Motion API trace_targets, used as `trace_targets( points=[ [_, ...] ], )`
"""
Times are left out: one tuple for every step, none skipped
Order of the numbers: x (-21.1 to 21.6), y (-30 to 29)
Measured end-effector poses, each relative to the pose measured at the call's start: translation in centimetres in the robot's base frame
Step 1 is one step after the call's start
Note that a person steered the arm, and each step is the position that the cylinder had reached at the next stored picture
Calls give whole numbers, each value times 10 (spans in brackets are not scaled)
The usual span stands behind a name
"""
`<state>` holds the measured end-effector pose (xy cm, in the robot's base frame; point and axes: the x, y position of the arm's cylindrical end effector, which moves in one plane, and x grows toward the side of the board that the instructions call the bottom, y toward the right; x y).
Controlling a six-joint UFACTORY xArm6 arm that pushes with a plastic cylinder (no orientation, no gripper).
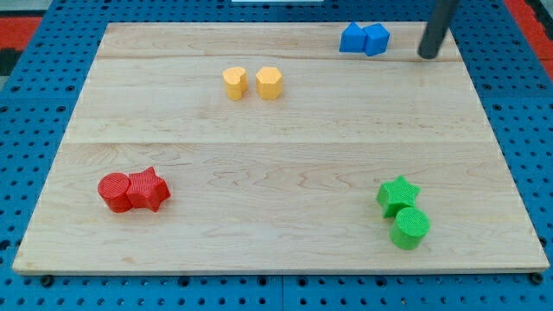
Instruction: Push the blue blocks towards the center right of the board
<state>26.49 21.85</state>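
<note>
Two blue blocks sit touching near the board's top edge, right of the middle: a blue block on the left and a blue cube-like block on the right. My tip rests on the board just to the right of them, a short gap away, at about their height. The dark rod rises from it to the view's top right.
Two yellow blocks stand side by side at upper middle-left. A red cylinder touches a red star at lower left. A green star sits above a green cylinder at lower right. The wooden board lies on blue pegboard.
</note>
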Motion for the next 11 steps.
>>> trace_targets(
  points=[
    [-21,-2],
    [-29,10],
    [-53,22],
    [-73,1],
    [-72,-20],
    [-56,-26],
    [-52,-69],
    [-38,-83],
    [-10,-77],
    [4,-91],
    [4,-132]
  ],
)
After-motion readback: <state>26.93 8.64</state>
